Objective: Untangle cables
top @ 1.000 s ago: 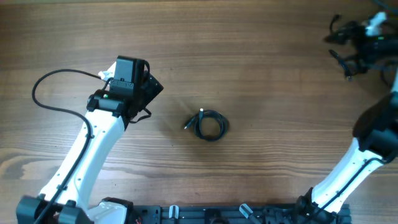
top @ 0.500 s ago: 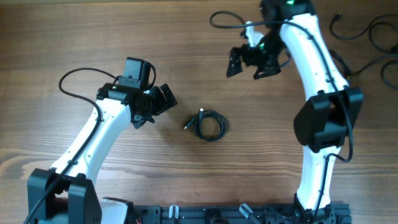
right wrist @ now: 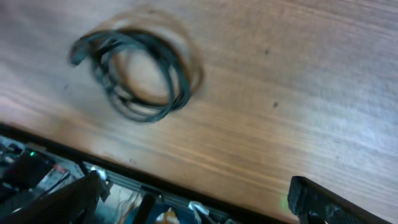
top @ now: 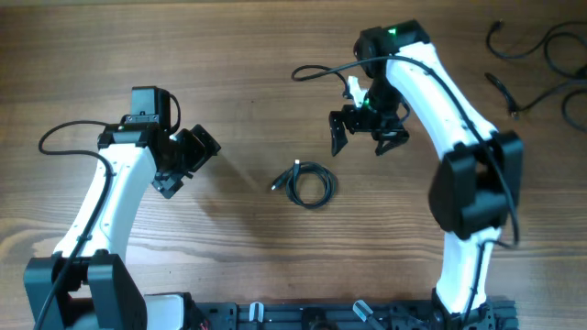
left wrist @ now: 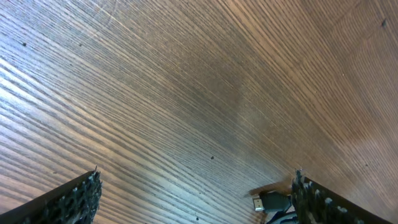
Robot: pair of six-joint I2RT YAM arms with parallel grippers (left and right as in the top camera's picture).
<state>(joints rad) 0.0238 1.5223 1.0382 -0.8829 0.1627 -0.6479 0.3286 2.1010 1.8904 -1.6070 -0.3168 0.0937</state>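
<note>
A small coiled bundle of thin black cable (top: 307, 183) lies on the wooden table, its two metal-tipped plugs pointing up and down-left. My left gripper (top: 190, 163) hovers open to the left of the coil, apart from it. In the left wrist view only one plug (left wrist: 266, 201) shows, beside the right finger (left wrist: 323, 202), and the left gripper (left wrist: 196, 205) holds nothing. My right gripper (top: 364, 139) hangs open just above and to the right of the coil. The right wrist view, blurred, shows the coil (right wrist: 140, 74) ahead of the empty right gripper (right wrist: 193, 202).
Loose black cable strands (top: 541, 55) lie at the table's far right corner. A black mounting rail (top: 321, 314) runs along the front edge and also appears in the right wrist view as the rail (right wrist: 124, 180). The arms' own thick wires loop beside each arm.
The right arm has swung in from the far right corner to just above the coil. The left arm first neared the coil, then drew back left, and its jaws opened fully.
</note>
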